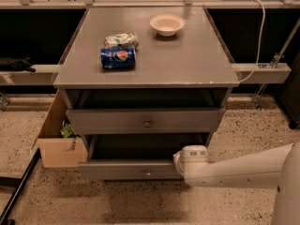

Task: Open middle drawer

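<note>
The middle drawer, a grey flat-fronted wooden drawer with a small round metal knob [122, 170], sits second in the grey cabinet [187, 55]. It already stands out far enough to show you its dark inside. Your gripper [179, 160] is at the right end of that front, at its top edge, likely because pulling on the edge works as well as the knob. You cannot tell whether it is clenched or released, since the white arm hides it.

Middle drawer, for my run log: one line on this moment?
middle drawer: open | gripper: at its front's right end
</note>
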Robot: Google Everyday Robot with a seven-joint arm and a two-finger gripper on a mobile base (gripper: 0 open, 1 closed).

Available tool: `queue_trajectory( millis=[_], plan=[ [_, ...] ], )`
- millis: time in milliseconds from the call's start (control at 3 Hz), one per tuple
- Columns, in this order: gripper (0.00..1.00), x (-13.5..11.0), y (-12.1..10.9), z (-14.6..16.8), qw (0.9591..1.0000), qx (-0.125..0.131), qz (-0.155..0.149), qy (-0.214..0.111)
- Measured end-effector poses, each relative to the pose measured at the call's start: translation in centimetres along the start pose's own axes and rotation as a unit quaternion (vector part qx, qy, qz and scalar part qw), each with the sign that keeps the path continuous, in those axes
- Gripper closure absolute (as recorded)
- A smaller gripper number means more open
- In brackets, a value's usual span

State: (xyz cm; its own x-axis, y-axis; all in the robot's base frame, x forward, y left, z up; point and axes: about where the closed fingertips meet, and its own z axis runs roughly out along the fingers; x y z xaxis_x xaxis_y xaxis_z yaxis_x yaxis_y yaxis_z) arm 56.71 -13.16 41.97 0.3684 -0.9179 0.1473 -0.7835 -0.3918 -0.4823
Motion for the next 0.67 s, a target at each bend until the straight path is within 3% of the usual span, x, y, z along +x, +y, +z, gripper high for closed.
queue_trajectory(
  millis=[333,667],
  plan=[
    [0.95,0.0,0.0,0.0,1.0,0.0,0.0,0.0],
    [1.0,0.04,0.3,-0.05,1.0,-0.001,-0.002,0.002]
  ],
)
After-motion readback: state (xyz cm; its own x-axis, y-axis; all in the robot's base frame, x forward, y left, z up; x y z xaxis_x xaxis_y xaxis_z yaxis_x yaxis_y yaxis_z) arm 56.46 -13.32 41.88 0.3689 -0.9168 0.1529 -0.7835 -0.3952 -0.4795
